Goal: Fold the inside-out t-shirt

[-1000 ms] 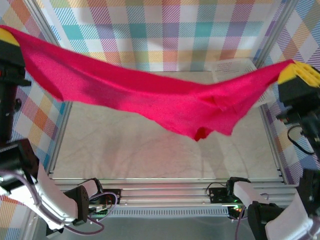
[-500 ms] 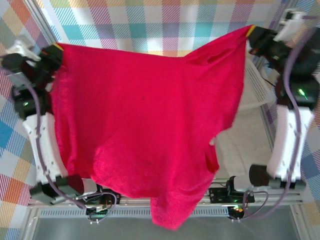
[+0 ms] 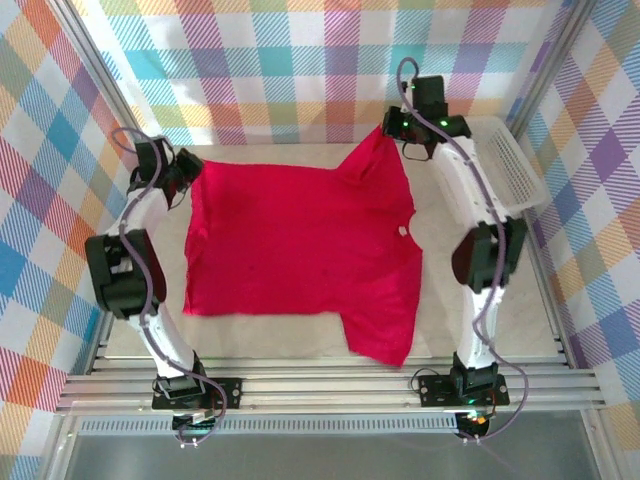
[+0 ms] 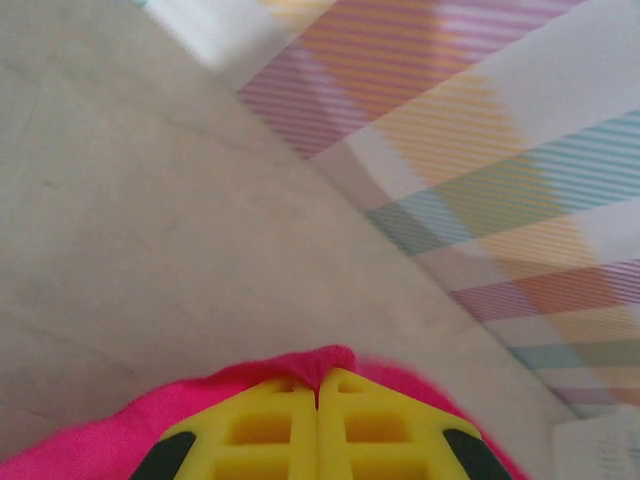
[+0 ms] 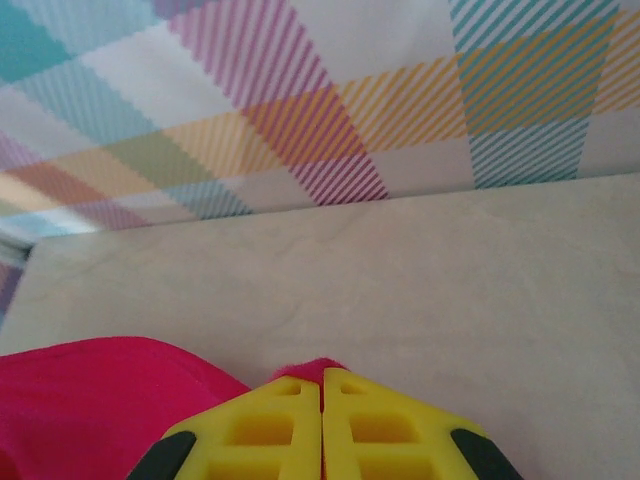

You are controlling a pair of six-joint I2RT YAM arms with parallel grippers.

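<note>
From above, the crimson t-shirt (image 3: 290, 250) lies spread flat across the pale table (image 3: 260, 335), its small white tag (image 3: 402, 232) showing near the right side. The left gripper (image 3: 190, 172) clamps the far-left corner. The right gripper (image 3: 393, 133) holds the far-right corner slightly raised (a white mesh basket (image 3: 510, 165) sits just beyond). At the left wrist, yellow fingers (image 4: 260, 430) press together on a fold of fabric. At the right wrist, the fingers (image 5: 270, 430) likewise pinch red cloth.
</note>
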